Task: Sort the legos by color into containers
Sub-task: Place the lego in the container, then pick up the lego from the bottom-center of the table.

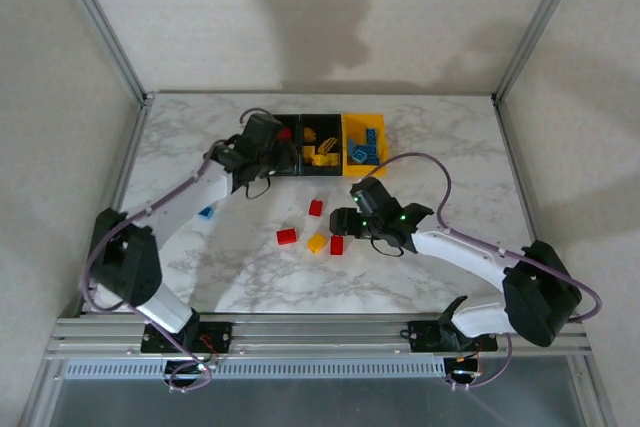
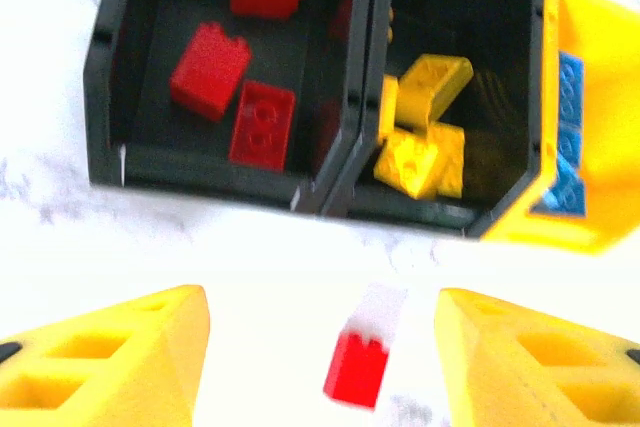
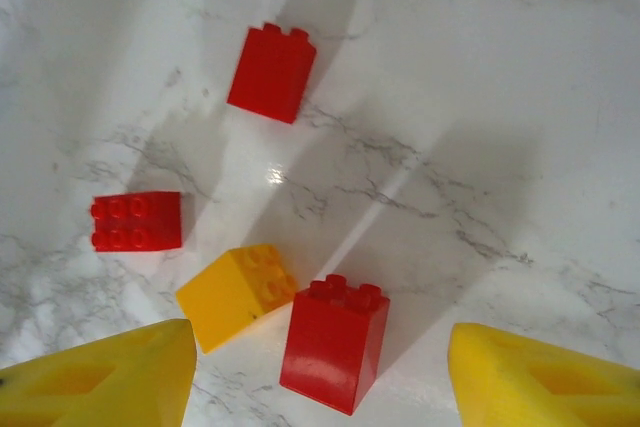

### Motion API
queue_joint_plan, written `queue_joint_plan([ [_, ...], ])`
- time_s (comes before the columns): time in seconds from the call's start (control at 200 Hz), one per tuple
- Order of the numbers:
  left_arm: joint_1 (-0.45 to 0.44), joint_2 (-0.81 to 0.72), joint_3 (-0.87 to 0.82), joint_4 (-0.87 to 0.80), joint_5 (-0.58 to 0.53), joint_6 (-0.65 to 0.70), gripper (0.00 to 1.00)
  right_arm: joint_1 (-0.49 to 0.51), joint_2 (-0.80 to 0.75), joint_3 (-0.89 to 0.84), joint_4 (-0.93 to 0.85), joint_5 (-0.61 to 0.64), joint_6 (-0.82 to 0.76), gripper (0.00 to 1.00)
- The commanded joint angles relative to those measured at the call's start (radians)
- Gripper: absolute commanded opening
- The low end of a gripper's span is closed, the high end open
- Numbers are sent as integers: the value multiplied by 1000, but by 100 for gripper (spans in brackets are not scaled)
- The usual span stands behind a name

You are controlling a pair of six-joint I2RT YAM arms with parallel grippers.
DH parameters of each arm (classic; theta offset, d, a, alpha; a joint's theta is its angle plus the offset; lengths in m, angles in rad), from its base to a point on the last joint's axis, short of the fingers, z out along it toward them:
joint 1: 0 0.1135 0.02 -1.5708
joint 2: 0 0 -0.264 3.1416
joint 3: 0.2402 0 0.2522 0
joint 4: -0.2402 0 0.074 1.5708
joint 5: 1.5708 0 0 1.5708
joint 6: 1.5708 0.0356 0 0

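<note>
The right gripper (image 3: 320,372), its fingers spread apart, brackets the upright red brick (image 3: 335,352) at the frame's lower centre.

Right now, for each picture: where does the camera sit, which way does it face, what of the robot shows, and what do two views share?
Top external: above and behind the arms, looking down on the table; both arms, left hand and right hand show.
Left wrist: on the left arm, facing the containers; its yellow fingers show.
Right wrist: on the right arm, facing down at loose legos; its yellow fingers show.
Shared: top and right wrist both show the yellow brick.
</note>
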Motion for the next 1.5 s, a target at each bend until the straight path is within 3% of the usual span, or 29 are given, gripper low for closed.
queue_joint_plan([
  [0.0,-7,-111,-142,53,68,-30,61,23,58,39,-41,38,44,66],
  [0.245,-11,-288,-356,54,64,-86,64,58,194,86,-39,35,62,65],
  [0.576,-19,-357,-423,42,70,-114,64,60,302,117,-48,49,62,58],
  [0.646,-21,-359,-429,42,69,-118,64,61,312,115,-43,42,62,54],
  [0.871,-28,-354,-433,57,70,-129,64,60,304,137,-81,74,45,27],
  [0.966,-31,-354,-436,63,70,-134,64,57,289,170,-106,91,29,25],
  [1.232,-41,-388,-449,79,71,-161,64,-24,280,364,-153,135,-71,24],
  [1.497,-48,-418,-466,79,67,-182,64,-158,487,684,-128,111,-166,24],
])
